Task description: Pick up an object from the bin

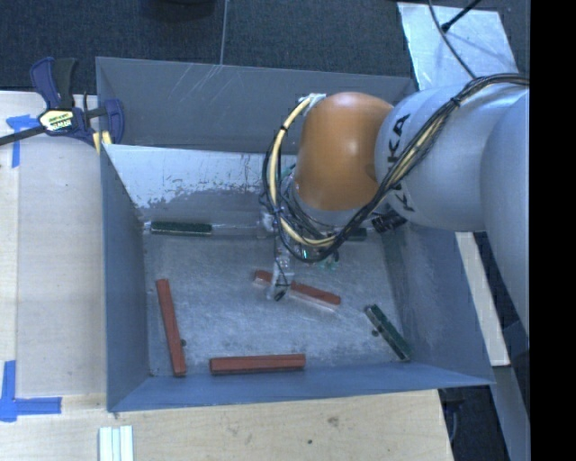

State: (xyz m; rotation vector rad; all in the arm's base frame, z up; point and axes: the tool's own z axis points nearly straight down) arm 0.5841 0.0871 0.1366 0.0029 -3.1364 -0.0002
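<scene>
Camera view, scuffed grey bin (pixel 121 297), red sticks (pixel 257 364), tabletop (pixel 54 270), dark floor (pixel 180 27)

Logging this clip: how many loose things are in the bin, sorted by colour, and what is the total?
Red-brown sticks: 3 (left stick, front stick, middle stick by the claw)
Dark green sticks: 3 (back stick, right stick, stick partly hidden behind the cables)
Total: 6
</scene>
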